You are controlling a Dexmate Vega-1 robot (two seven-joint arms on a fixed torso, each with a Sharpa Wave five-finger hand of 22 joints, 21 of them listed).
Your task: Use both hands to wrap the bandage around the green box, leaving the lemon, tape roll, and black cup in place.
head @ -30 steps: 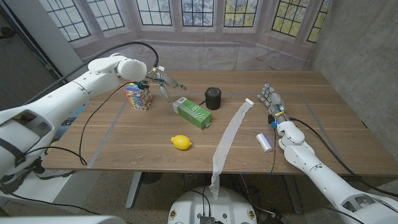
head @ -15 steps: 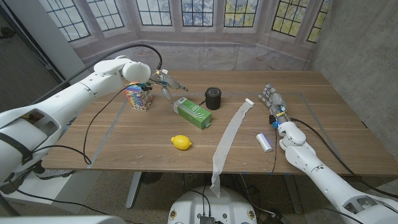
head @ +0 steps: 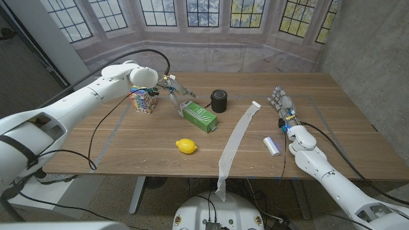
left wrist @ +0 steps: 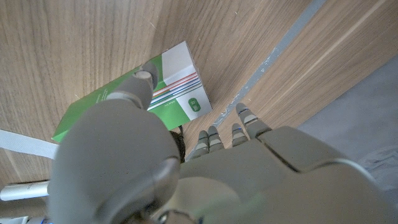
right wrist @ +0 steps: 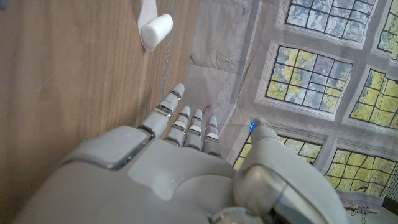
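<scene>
Green box [head: 198, 115] lies just under/ahead of left hand [head: 174, 88], whose fingers are spread, holding nothing. Bandage [head: 237, 137], a soft, limp strip, lies beside right hand [head: 282, 105], also spread & empty. Box looks light, stiff; probably best gripped by its ends.

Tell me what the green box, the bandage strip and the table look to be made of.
Green box: probably printed cardboard with a slight sheen; sharp folded edges, printed white panel.
Bandage: thin, pale, matte cloth or gauze, likely; it lies limp and droops over the table's front edge.
Table: wood or wood veneer, smooth satin finish; grain lines run along its length.
</scene>
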